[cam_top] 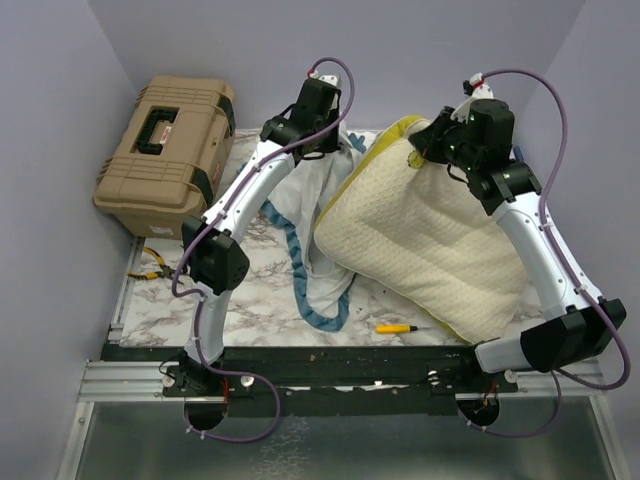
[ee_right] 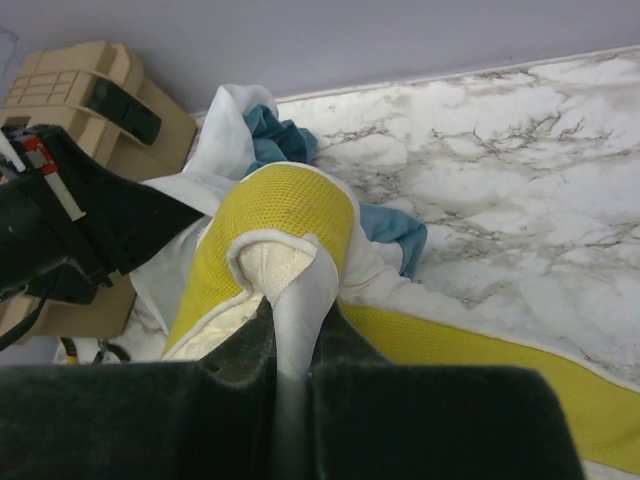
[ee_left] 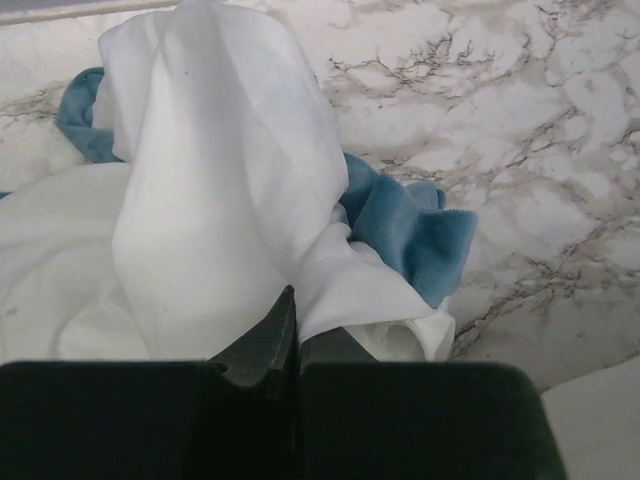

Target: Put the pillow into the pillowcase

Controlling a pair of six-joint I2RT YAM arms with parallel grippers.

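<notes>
While tight on pillowcase point(ee_left: 220, 200), left end effector point(ee_left: 299, 328); right end effector point(ee_right: 290, 335), on pillow point(ee_right: 290, 210).

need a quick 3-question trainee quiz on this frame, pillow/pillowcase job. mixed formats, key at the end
1. True or false: the pillow is already inside the pillowcase.
2. What is the left gripper shut on? A) the pillow B) white fabric of the pillowcase C) nothing
3. Fill in: the right gripper is clamped on the yellow-banded edge of the ____.
Key: 1 false, it lies out in the open next to the pillowcase. 2 B. 3 pillow.
</notes>
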